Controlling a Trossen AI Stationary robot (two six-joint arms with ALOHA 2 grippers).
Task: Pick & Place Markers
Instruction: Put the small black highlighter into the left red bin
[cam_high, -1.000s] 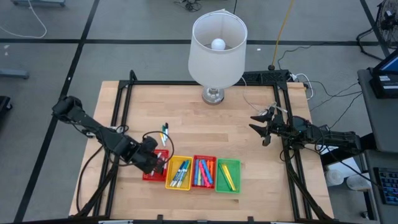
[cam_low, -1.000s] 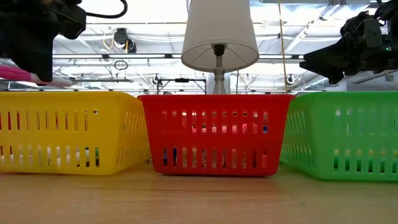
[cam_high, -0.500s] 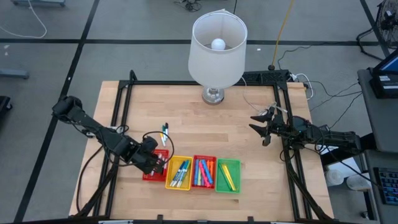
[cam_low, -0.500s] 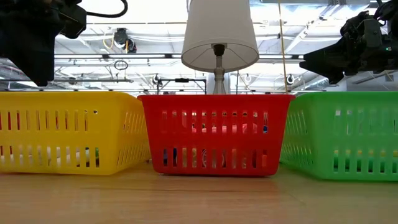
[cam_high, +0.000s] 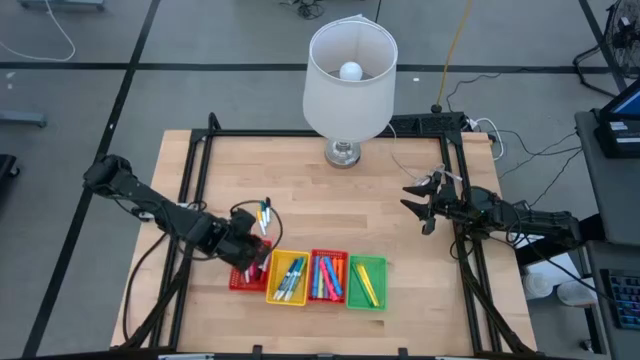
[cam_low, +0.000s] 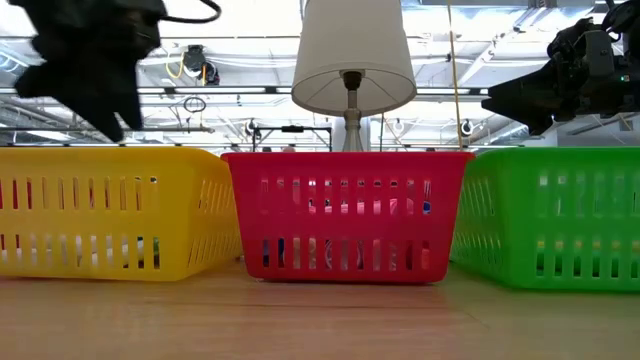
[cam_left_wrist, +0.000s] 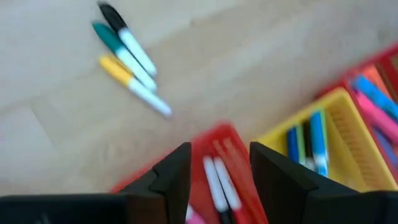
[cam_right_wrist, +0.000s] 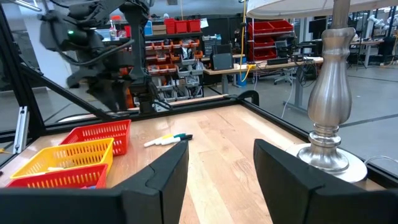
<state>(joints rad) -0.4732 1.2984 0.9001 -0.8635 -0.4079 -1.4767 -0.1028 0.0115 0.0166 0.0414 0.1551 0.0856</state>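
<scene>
Release complete: the left gripper (cam_left_wrist: 219, 171) has lifted clear of the outermost red rectangular mesh tray (cam_high: 243, 278), fingers now apart and empty, and the pink marker it carried a second ago is gone from them. White markers (cam_left_wrist: 216, 185) lie in that tray. Three loose markers (cam_high: 265, 211) with black, green and yellow caps remain on the wooden table (cam_high: 320, 210), presumably next. The right gripper (cam_high: 418, 205) waits apart, fingers spread.

Matt wooden table (cam_high: 400, 240); slotted plastic trays (cam_low: 345, 215); shiny metal lamp base (cam_right_wrist: 328, 118).
</scene>
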